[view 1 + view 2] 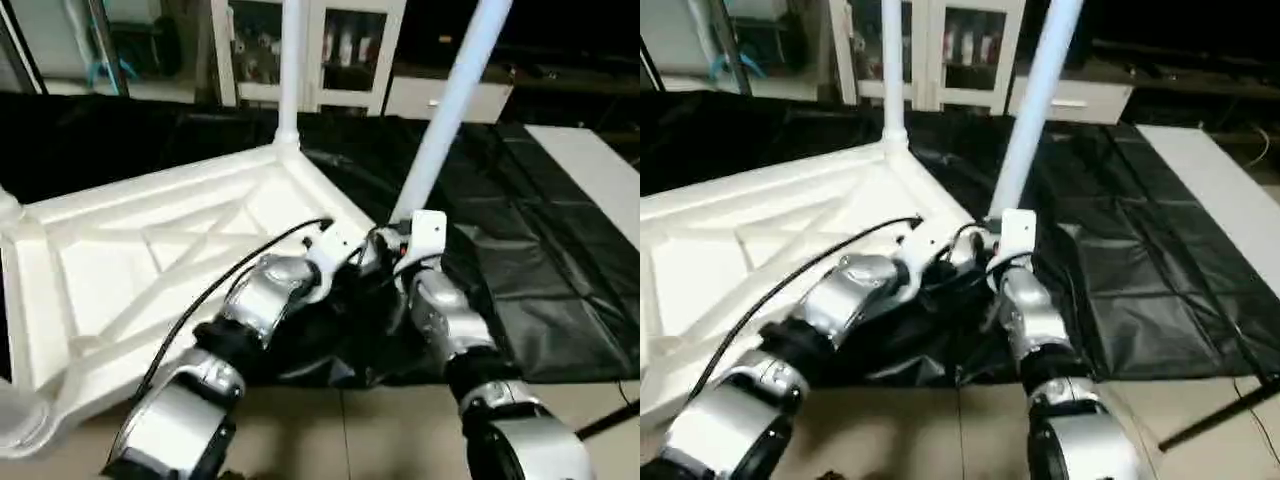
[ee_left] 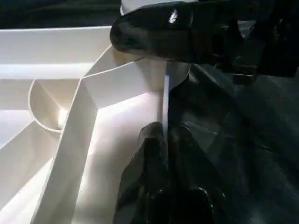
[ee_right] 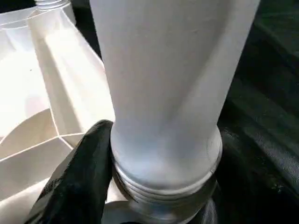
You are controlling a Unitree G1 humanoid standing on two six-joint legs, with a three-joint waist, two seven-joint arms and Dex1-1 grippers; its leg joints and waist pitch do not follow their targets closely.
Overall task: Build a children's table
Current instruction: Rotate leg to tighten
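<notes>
Right gripper (image 3: 154,186): jaws held fairly wide around the threaded lower end of a tapered white leg (image 1: 452,110); one black finger (image 3: 79,177) lies against the leg's side just above the thread rings, so the leg appears clasped rather than loose. Leg axis: long, leaning from the gripper toward one o'clock in the head views, up past the frame top, its foot sitting just over the near corner of the tabletop (image 1: 150,260). Thread end and corner socket below: close together, whether engaged cannot be told. Left gripper (image 2: 163,154): fingers pressed together, pinched on the thin upright rim wall of the tabletop at that same corner; the right gripper's dark finger crosses at twelve o'clock in the left wrist view. Tabletop: upside down, ribbed underside up, spreading from both grippers toward nine and ten o'clock over black sheeting (image 1: 540,240). Second leg (image 1: 290,70): upright, seated in the far corner at eleven o'clock from the grippers. Nearer arm: right, already on the leg; the left steadies the top. Judgement: the next move turns on opening the right gripper to re-grip the leaning leg for twisting in.
</notes>
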